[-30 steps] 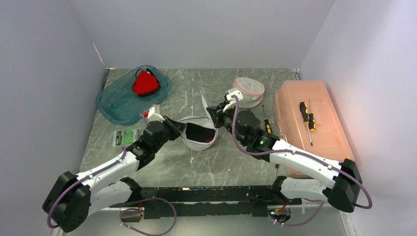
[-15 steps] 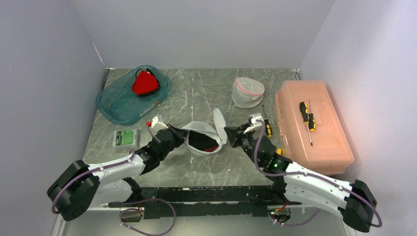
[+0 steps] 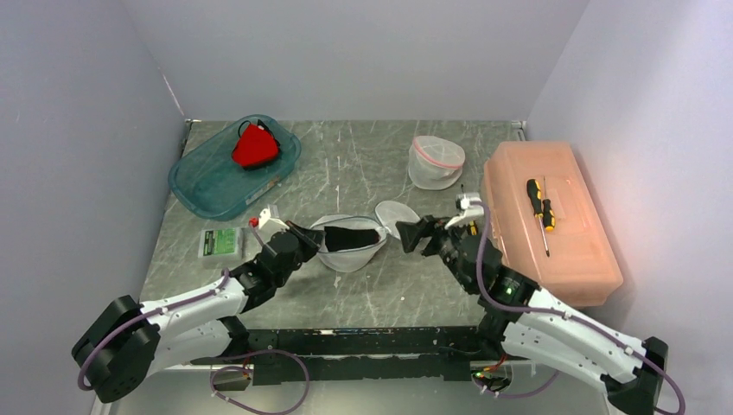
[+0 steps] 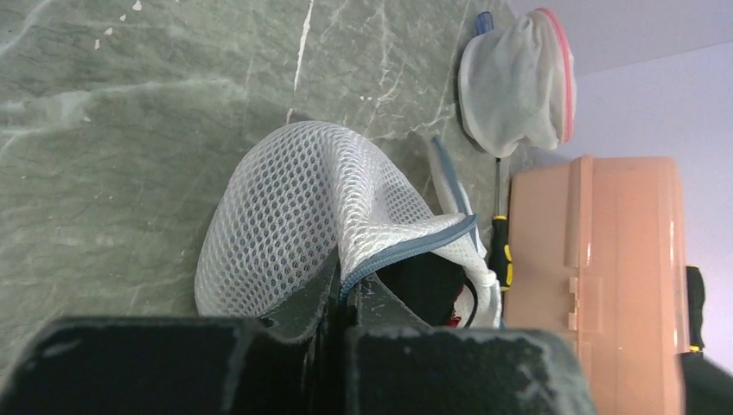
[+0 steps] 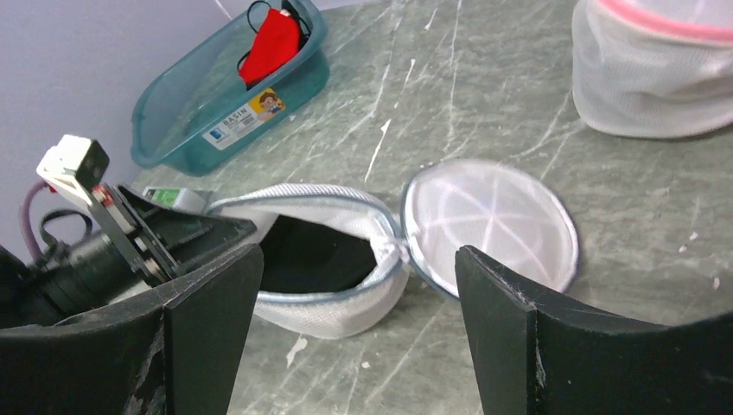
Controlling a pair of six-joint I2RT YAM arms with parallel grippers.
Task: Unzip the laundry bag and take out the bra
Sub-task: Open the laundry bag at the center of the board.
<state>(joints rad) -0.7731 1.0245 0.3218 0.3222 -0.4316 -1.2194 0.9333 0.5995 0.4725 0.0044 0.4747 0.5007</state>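
Note:
The white mesh laundry bag [image 3: 346, 255] lies unzipped mid-table, its round lid flap [image 3: 393, 213] flat on the table to the right. The black bra [image 3: 350, 235] shows inside the opening. My left gripper [image 3: 313, 235] is shut on the bag's left rim. In the left wrist view its jaws [image 4: 346, 285] pinch the blue zipper edge of the bag [image 4: 294, 207], with the bra [image 4: 423, 281] dark behind it. My right gripper [image 3: 413, 235] stands open just right of the flap, holding nothing. In the right wrist view that gripper [image 5: 354, 294] frames the bag [image 5: 333, 307] and the flap [image 5: 490, 225].
A teal basin [image 3: 207, 177] holding a red item sits back left. A second mesh bag [image 3: 435, 162] with a pink rim stands back right. A salmon toolbox [image 3: 562, 242] with a screwdriver [image 3: 538, 201] on it lines the right side. Another screwdriver [image 3: 469, 220] and a green packet [image 3: 219, 241] lie on the table.
My right gripper has let go of the bag's lid, opened and drawn back to the right. The flap has dropped flat. My left gripper still holds the rim, pulled slightly toward me.

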